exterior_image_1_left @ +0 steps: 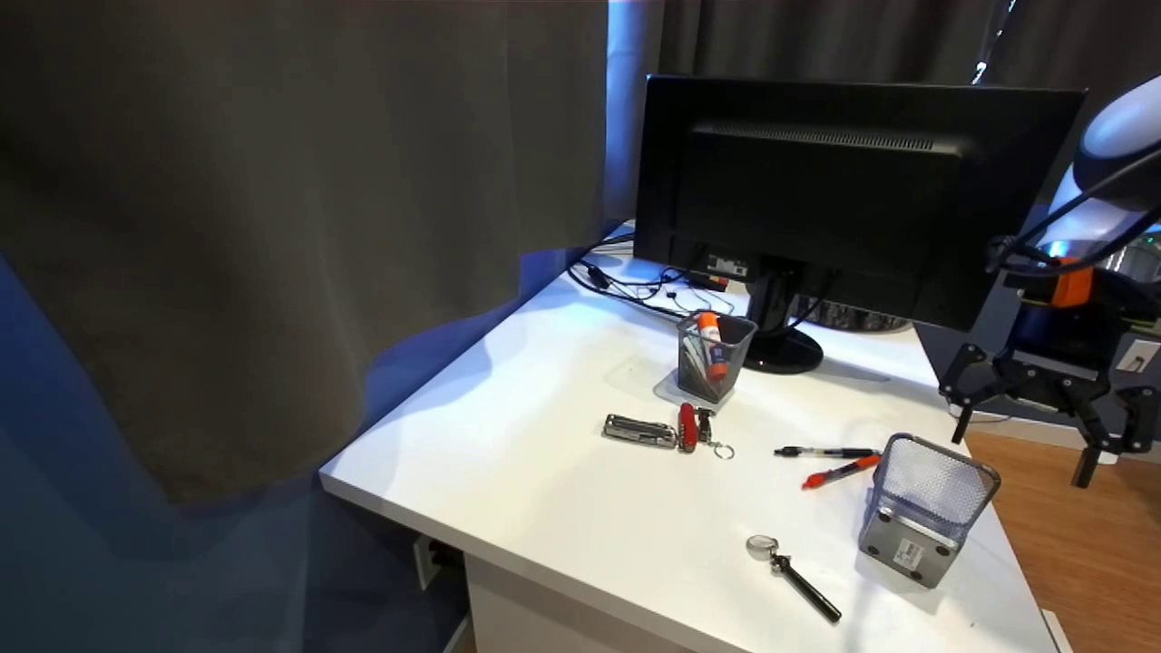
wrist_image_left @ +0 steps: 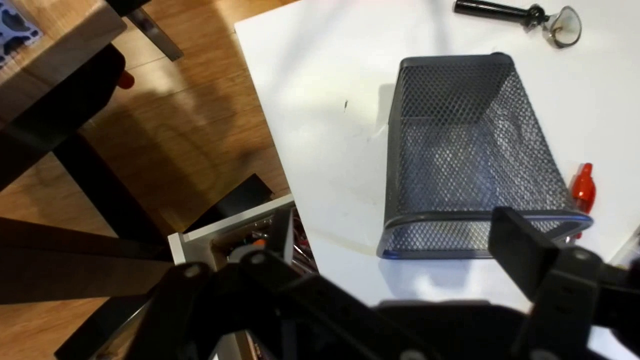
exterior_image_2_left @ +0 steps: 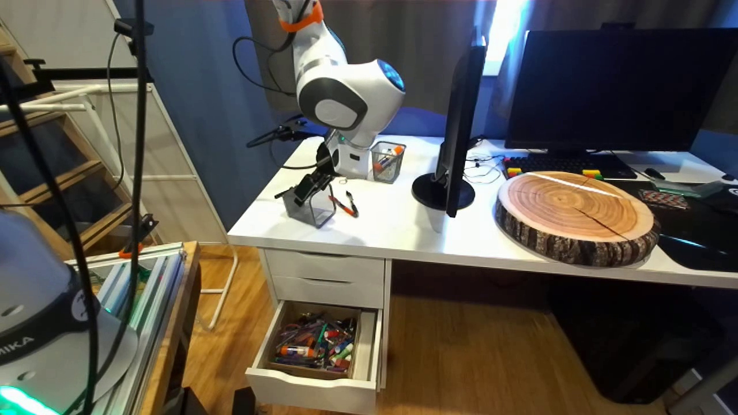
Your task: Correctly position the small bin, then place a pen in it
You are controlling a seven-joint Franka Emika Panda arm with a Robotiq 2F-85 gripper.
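Note:
The small bin (exterior_image_1_left: 936, 485) is a grey metal mesh cup lying on its side near the desk corner. Its base with round feet faces the camera in an exterior view; its mouth faces my gripper in the wrist view (wrist_image_left: 450, 150). It also shows in an exterior view (exterior_image_2_left: 302, 212). A black pen (exterior_image_1_left: 827, 452) and a red pen (exterior_image_1_left: 842, 472) lie beside it; the red pen partly shows in the wrist view (wrist_image_left: 584, 187). My gripper (exterior_image_1_left: 1022, 451) is open and empty above the bin's mouth side. In the wrist view (wrist_image_left: 392, 227) one finger overlaps the rim; contact cannot be told.
An upright mesh cup (exterior_image_1_left: 689, 376) holds a glue stick. A multitool (exterior_image_1_left: 640, 432), red pocketknife (exterior_image_1_left: 687, 428) and small magnifier (exterior_image_1_left: 805, 585) lie on the desk. A monitor (exterior_image_1_left: 843, 199) stands behind. An open drawer (exterior_image_2_left: 314, 386) of pens is below the desk edge.

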